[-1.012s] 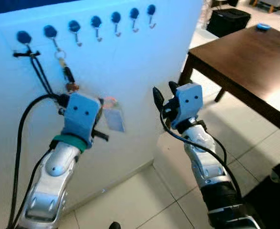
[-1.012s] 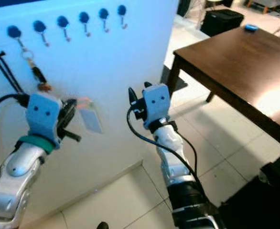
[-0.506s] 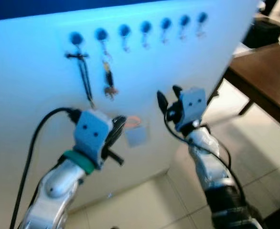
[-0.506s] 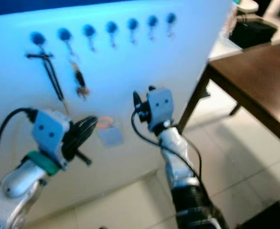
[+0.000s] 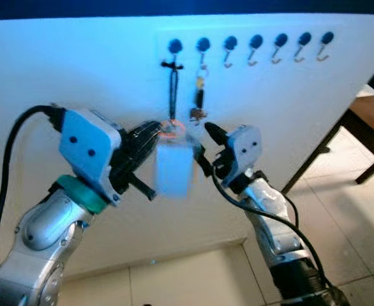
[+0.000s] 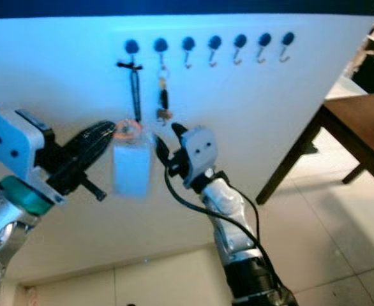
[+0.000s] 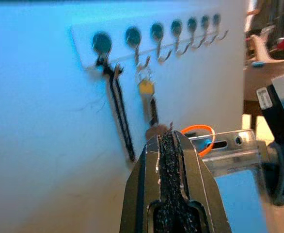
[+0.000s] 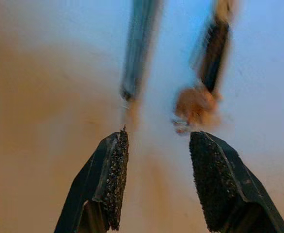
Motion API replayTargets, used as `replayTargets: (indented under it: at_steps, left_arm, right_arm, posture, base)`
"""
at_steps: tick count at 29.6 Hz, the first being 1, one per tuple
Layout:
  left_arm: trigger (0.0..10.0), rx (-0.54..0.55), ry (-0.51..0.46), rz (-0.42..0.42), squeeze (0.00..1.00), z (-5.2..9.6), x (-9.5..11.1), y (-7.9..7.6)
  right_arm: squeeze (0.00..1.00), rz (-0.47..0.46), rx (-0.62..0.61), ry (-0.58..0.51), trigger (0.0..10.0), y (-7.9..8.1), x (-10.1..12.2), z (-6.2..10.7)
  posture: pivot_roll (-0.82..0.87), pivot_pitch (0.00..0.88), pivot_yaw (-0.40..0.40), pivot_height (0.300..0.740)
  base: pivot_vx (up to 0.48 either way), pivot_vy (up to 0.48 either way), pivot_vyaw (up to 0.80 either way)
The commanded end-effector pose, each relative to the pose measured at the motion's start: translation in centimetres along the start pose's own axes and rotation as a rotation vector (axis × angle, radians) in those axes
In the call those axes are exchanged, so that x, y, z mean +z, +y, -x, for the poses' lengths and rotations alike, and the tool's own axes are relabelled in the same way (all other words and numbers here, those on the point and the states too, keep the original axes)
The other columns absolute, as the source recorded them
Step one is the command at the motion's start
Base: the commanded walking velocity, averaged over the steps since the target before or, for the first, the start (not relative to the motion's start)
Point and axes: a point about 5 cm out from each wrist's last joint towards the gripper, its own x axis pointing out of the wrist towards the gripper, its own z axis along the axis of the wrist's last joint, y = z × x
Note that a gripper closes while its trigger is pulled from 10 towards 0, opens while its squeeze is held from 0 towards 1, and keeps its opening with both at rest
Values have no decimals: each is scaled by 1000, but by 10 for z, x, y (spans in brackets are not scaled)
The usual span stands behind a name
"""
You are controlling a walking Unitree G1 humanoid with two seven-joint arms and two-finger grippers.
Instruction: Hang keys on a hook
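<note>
Here our left end effector, pinching the keys, sits lower left of the free hooks; right end effector spread.

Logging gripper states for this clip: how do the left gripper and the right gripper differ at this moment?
The left gripper is shut, pinching an orange ring with a clear tag dangling from it; the right gripper is open and holds nothing. The left gripper points toward the wall from the robot's left side, while the right gripper sits just beneath the hung keys. Both are raised near the hook rail.
</note>
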Motion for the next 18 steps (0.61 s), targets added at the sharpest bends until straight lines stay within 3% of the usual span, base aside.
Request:
replayTargets:
  at_steps: [1,7,9,11,18]
  left_arm:
    - [10000,-31,-26,-2,0,-1,9,-2]
    - [10000,-14,-54,-9,0,-7,16,-1]
    - [10000,53,-136,-26,0,-26,31,3]
    - [10000,76,-165,-33,0,-33,38,5]
    - [10000,119,-213,-42,0,-45,48,5]
  right_arm:
    - [0,16,21,-28,10000,2,6,3]
    - [0,41,40,-44,10000,3,12,6]
    - [0,89,54,-69,10000,3,21,9]
    - [0,104,54,-81,10000,3,25,10]
    - [0,118,-4,-117,10000,-2,36,10]
  posture:
    - [-29,59,22,740]
    - [-33,62,24,740]
    - [-37,71,30,740]
    - [-37,71,30,740]
    - [-36,77,35,740]
  base:
    - [0,0,0]
    - [0,0,0]
    - [0,0,0]
    - [0,0,0]
    - [0,0,0]
